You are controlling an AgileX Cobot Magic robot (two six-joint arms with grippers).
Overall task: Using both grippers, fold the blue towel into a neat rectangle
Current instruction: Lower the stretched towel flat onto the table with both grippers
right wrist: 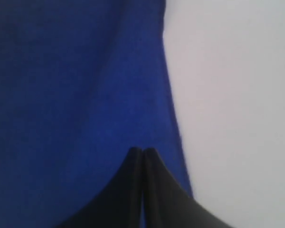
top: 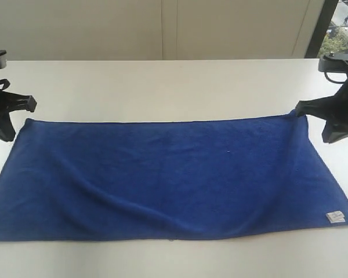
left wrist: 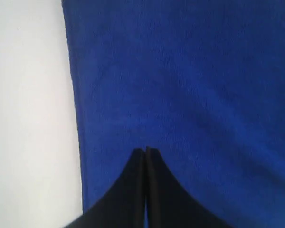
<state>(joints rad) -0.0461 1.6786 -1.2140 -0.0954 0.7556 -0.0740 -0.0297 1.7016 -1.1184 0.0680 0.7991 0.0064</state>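
The blue towel [top: 162,176] lies spread on the white table [top: 162,87] as a wide rectangle, its white tag [top: 335,216] at the near right corner. My right gripper [top: 299,108] is shut in the air near the far right corner, with creases running down from there. In the right wrist view the shut fingers [right wrist: 154,190] lie over the towel [right wrist: 76,104] near its edge. My left gripper [top: 32,104] is shut just above the far left corner. The towel [left wrist: 190,85] lies flat under the left fingers [left wrist: 128,194], with no pucker showing.
A pale wall [top: 162,29] rises behind the table. A window [top: 342,29] shows at the far right. Bare tabletop runs behind the towel and along the near edge [top: 162,260].
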